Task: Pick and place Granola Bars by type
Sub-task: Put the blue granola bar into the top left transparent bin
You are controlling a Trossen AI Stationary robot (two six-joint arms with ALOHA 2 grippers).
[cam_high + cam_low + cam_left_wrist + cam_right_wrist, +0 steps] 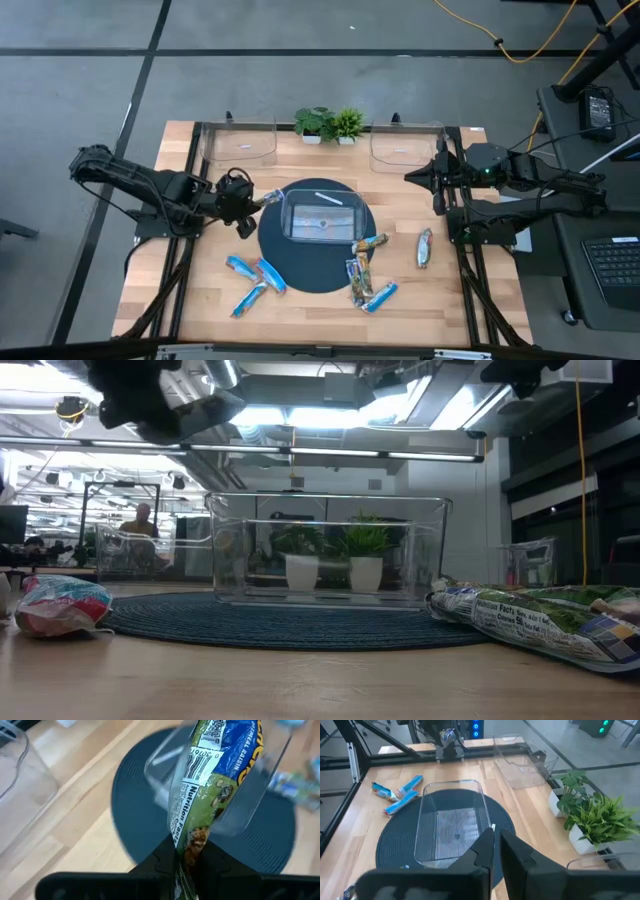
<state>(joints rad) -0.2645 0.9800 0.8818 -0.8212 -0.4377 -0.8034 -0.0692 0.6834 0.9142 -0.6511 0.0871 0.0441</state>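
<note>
The left pincer (252, 205) is clamped on one end of a green-and-blue granola bar (210, 785), holding it in the air just beside the left rim of the clear bin (321, 217), which sits on the round dark mat (275, 245). The right pincer (415, 176), fingers together and holding nothing, waits beyond the mat's right edge. Other granola bars lie on the wooden surface (200, 290): blue ones (255, 280) near the mat's lower left, mixed ones (365, 270) at its lower right, and a silver one (425, 248) further right.
</note>
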